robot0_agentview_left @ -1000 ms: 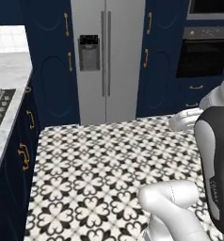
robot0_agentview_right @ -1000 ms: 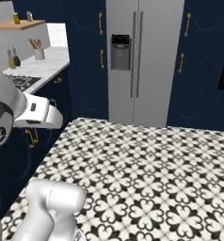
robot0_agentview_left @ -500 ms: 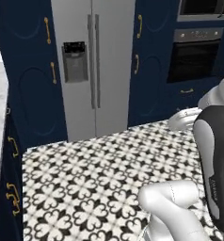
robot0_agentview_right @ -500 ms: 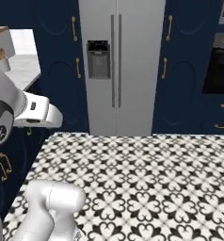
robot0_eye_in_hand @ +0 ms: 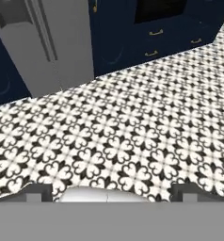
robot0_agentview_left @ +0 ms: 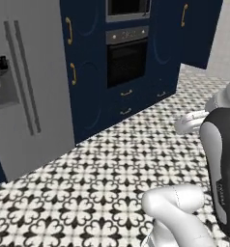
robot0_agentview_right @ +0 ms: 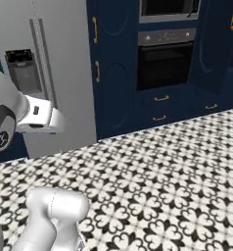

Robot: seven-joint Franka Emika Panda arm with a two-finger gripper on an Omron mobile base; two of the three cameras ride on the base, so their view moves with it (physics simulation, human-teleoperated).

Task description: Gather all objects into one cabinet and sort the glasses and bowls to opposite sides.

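The gripper (robot0_eye_in_hand: 112, 188) hangs over the tiled floor (robot0_eye_in_hand: 132, 132), fingertips wide apart, seemingly holding nothing; fridge (robot0_agentview_right: 45, 68) and oven (robot0_agentview_right: 166, 61) stand ahead.

fridge (robot0_agentview_left: 25, 96) cut off left | fingers (robot0_eye_in_hand: 37, 192) barely showing, gap perhaps wide

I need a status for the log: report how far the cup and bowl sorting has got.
Nothing looks done from here. The robot faces a steel fridge, a built-in oven and patterned floor, with no cups, bowls or wall cabinet in front of it. The hand carries nothing, its fingertips set wide apart over the floor. Still left: reach the tableware, gather it into one cabinet and split glasses from bowls.
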